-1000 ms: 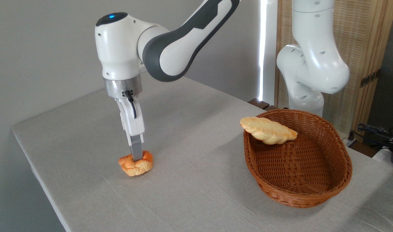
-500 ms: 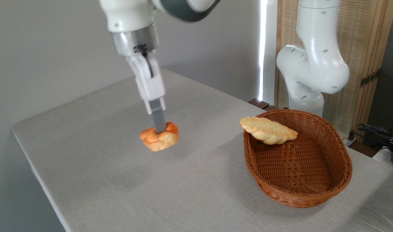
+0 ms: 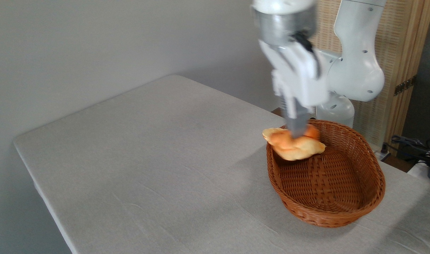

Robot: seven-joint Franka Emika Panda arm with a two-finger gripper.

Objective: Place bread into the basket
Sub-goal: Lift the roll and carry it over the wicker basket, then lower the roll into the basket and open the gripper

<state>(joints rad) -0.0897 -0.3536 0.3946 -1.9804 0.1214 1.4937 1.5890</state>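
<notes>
One small bun, the bread (image 3: 289, 144), hangs in the air above the far left part of the basket (image 3: 327, 208), held between the fingers of the gripper (image 3: 298, 135). It is round and knotted, orange-golden on the upper side and paler below, and its outline is a little blurred. It does not touch the basket floor as far as I can see. Behind it, only the two pale-yellow ends of a longer braided loaf (image 3: 315, 147) are visible, one at the left and one at the right of the bun; the loaf lies on the far left rim of the basket, and the bun covers its middle, so I cannot tell if they touch.

The gripper is closed on the bread: one grey finger (image 3: 296, 125) goes down into the top of the bun, and the second finger is hidden behind. The white gripper body and the metal wrist ring above it are also blurred.

The basket is oval, woven of reddish-brown wicker, with low sloping sides, and much wider than the bun. It stands on the right side of a table (image 3: 147, 158) covered with a light grey cloth, slightly wrinkled. The white arm base (image 3: 356, 70) stands behind the basket, before a wooden slatted screen (image 3: 405, 42)
</notes>
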